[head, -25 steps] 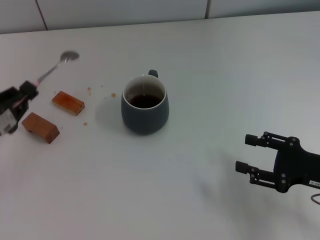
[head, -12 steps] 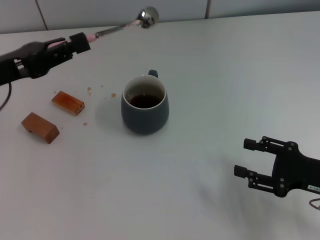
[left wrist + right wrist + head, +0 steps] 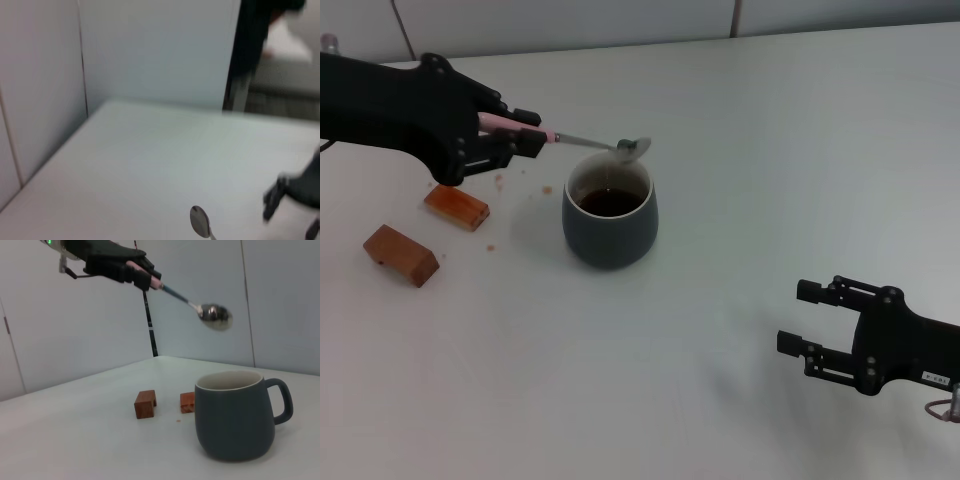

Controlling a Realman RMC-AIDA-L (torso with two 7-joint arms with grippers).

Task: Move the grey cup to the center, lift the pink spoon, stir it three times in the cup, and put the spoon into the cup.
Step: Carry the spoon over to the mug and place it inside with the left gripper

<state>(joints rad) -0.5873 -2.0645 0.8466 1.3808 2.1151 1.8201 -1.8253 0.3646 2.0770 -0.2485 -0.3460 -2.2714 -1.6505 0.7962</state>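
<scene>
left gripper (image 3: 525, 138) clamps slim, light, rigid pink-handled metal spoon (image 3: 582, 141) by handle end, bowl above rounded blue-grey ceramic mug (image 3: 609, 211) mid-table | right gripper (image 3: 810, 319) spread, idle, near edge

Wide, smooth white tabletop (image 3: 720, 330) fills the scene, evenly lit with soft shadows. Behind it, pale grey wall panels (image 3: 75, 330) split by thin dark vertical seams (image 3: 150, 320), meeting the table's far edge.

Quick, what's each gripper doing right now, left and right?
Left gripper: shut on the pink spoon, held in the air above the grey cup.
Right gripper: open, holding nothing, low at the right.
</scene>
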